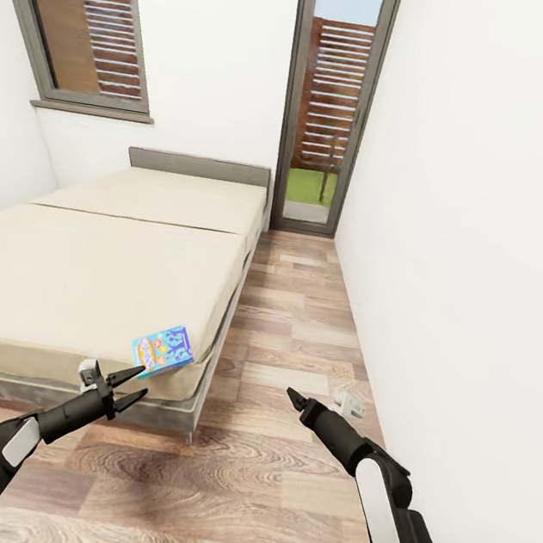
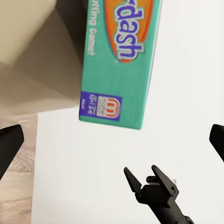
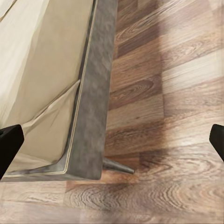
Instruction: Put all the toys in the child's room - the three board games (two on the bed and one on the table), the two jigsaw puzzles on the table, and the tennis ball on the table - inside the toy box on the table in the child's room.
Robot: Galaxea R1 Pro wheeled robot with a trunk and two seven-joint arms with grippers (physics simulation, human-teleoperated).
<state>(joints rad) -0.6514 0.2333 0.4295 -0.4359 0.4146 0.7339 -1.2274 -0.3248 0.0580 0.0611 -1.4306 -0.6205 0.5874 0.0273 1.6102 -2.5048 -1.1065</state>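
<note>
Here, a cream bed (image 1: 105,281) on a grey frame fills the left of a narrow white-walled room, with a wood-plank floor (image 1: 266,480) running to a tall glass door (image 1: 332,98). A board game (image 1: 162,349), its cover teal and orange, lies at the bed's near corner, just at the mattress edge. The left pincer (image 1: 128,387) hovers just below that box, fingers spread and holding nothing. The right pincer (image 1: 294,397) hangs over the floor beside the bed, likewise released, its dark fingertips (image 3: 10,147) wide apart.

Teal board game (image 1: 162,349) at bed (image 1: 86,287) corner
</note>
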